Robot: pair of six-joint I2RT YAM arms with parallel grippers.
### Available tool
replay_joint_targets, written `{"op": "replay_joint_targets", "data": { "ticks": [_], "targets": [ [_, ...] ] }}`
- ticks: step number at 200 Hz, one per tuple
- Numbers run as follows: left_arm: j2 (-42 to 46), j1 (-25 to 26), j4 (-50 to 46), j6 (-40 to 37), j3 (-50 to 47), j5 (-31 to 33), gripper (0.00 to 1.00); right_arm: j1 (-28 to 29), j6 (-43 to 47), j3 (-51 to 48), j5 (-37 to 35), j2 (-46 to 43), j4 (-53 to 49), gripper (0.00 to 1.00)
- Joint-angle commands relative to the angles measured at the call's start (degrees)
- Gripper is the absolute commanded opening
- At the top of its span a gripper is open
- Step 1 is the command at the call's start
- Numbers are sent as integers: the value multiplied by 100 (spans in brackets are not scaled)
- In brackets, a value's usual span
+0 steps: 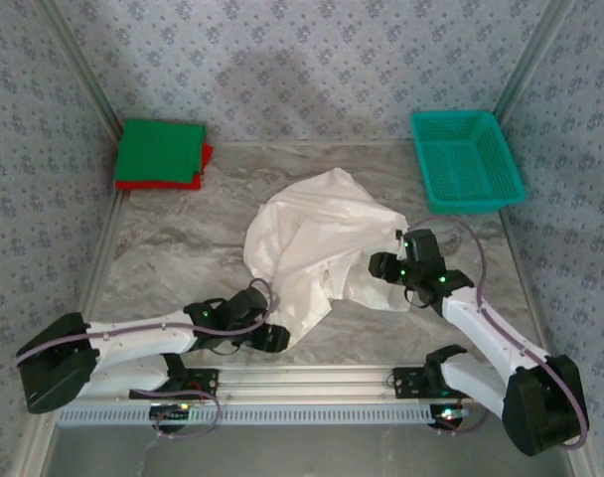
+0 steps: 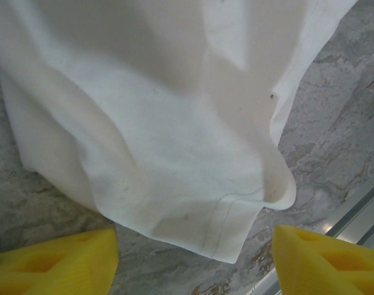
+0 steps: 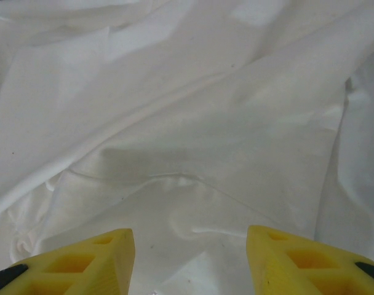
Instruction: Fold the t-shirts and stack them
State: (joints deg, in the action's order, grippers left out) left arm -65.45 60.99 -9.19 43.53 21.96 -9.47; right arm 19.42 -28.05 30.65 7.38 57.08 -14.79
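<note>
Fingers [image 2: 64, 264] of the left gripper [image 2: 193, 249] are spread, nothing pinched; a hem corner of the off-white t-shirt [image 2: 162, 153] is seen just ahead of them, lying on the marbled table [image 2: 334, 141]. The right gripper [image 3: 190, 236] is likewise spread, held over the shirt's wrinkled right side. The shirt is bunched at table centre. Green t-shirt [image 1: 161, 149] is stacked folded on red t-shirt [image 1: 153, 185] at far left. Teal basket [image 1: 466, 159] is set at far right.

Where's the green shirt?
In the top view, the green t-shirt lies folded on the red t-shirt at the far left corner of the table.
</note>
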Motion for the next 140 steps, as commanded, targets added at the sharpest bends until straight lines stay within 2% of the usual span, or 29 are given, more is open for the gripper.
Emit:
{"op": "replay_joint_targets", "data": {
  "ticks": [1,41,69,83,103,118,140],
  "targets": [
    [-666,184,681,-172,203,-556,68,35,19,-47,18,23,173,53],
    [-1031,185,977,-487,463,-465,60,32,10,-272,-102,-141,243,54],
    [-1382,185,910,-837,955,-464,44,22,-5,-365,-144,-208,374,53],
    [-1605,185,927,-924,1133,-574,39,11,26,-367,-149,-174,411,54],
    [-1674,185,888,-1016,1252,-546,40,1,54,-334,-117,-127,424,54],
    [-1618,185,726,-1071,1389,-448,48,0,66,-323,-114,-135,418,54],
    [-1604,185,498,-1204,1628,-439,48,-9,91,-358,-131,-144,413,54]
  ]
}}
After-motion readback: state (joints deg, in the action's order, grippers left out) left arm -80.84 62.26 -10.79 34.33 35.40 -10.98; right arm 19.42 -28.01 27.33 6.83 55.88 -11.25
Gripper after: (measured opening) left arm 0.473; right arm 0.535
